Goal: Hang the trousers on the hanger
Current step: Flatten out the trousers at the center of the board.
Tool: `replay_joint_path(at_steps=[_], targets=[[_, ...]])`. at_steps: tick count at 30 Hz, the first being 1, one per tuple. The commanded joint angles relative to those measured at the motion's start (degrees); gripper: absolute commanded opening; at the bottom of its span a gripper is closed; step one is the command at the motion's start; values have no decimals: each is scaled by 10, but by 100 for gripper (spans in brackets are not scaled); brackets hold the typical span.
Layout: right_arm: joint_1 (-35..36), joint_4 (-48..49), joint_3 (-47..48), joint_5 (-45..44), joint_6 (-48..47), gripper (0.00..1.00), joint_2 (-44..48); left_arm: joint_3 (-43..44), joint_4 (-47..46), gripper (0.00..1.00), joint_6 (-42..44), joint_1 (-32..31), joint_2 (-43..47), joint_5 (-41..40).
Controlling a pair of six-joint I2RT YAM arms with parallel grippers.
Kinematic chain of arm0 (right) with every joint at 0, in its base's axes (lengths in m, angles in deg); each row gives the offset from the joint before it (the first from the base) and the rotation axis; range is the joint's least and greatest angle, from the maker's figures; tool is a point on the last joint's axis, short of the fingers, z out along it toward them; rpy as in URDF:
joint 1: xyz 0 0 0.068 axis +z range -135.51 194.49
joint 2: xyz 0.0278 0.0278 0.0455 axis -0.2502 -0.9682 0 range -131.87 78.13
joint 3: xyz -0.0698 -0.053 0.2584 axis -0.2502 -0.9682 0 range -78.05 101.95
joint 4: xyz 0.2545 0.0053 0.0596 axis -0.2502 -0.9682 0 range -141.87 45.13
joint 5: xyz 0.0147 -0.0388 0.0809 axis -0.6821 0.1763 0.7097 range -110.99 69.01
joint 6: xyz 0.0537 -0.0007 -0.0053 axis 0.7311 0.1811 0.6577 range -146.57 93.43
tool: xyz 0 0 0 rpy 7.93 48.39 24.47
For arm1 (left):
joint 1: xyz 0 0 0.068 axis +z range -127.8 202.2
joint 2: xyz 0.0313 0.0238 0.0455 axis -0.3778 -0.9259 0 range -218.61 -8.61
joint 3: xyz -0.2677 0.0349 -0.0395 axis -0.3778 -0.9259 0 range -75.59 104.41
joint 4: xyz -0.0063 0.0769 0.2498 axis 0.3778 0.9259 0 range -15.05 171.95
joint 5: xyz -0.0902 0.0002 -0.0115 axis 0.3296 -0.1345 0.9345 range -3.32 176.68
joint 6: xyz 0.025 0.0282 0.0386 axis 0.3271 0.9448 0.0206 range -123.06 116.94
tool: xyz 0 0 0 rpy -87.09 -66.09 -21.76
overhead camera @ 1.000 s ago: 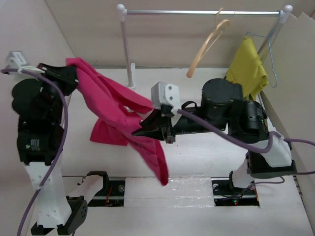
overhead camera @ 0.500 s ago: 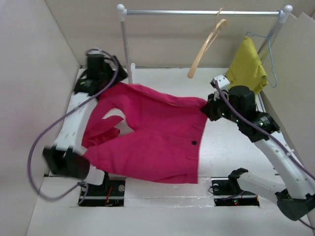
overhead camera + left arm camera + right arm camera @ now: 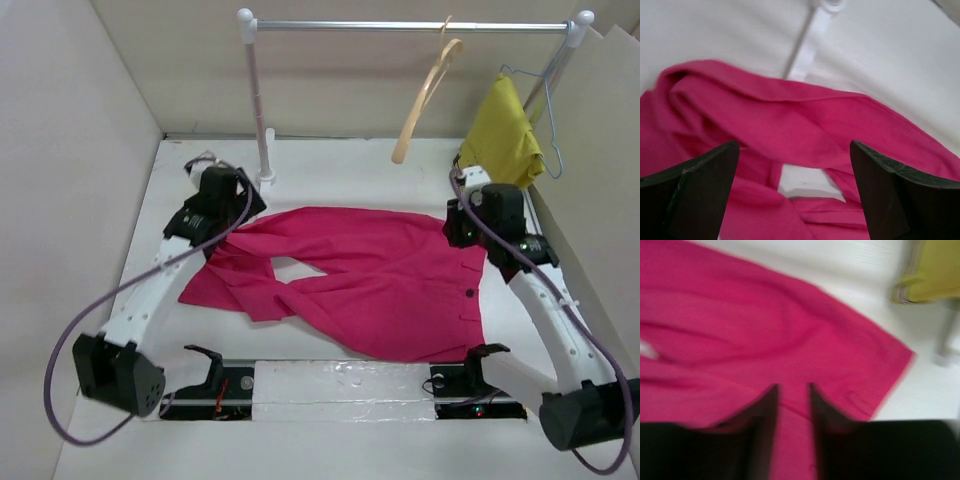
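Observation:
The magenta trousers lie spread on the white table, waist to the right and legs to the left. My left gripper hovers over the leg end, open, its dark fingers wide apart above the cloth with nothing between them. My right gripper hovers over the far waist corner, jaws almost together with nothing in the narrow gap. The tan wooden hanger hangs tilted from the rail, bare, behind the trousers.
A metal rail spans the back on a white post, whose foot shows in the left wrist view. A mustard-yellow garment on a thin wire hanger hangs at the right end. Beige walls enclose three sides.
Both arms have lowered the trousers from the air onto the table and spread them out. The left gripper has let go of the legs and opened wide.

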Motion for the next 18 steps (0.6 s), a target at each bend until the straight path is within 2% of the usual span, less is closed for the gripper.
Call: replay_joint_path(at_steps=[1, 2, 4, 6, 8, 9, 10, 11, 12, 17, 18], targets=[[102, 31, -65, 35, 6, 6, 57, -108, 5, 88, -85, 39, 57, -61], [125, 55, -88, 46, 12, 0, 69, -125, -1, 89, -97, 56, 72, -60], [175, 80, -144, 72, 29, 0, 94, -172, -8, 93, -118, 97, 108, -40], [254, 102, -170, 68, 42, 1, 96, -210, -32, 95, -121, 166, 127, 10], [302, 123, -189, 68, 64, 17, 78, -232, -74, 95, -113, 193, 146, 42], [348, 131, -192, 65, 70, 37, 70, -245, -84, 94, -115, 193, 147, 52], [369, 138, -193, 58, 79, 46, 50, -248, -90, 92, -116, 193, 138, 54], [389, 158, -191, 54, 81, 58, 38, -249, -100, 90, -118, 193, 129, 56], [419, 168, -187, 51, 81, 61, 23, -254, -106, 85, -118, 193, 119, 56], [453, 188, -146, 46, 66, 62, -82, -244, -155, 70, -112, 199, 37, 81], [461, 190, -135, 47, 65, 60, -92, -237, -160, 53, -115, 199, 32, 86]])
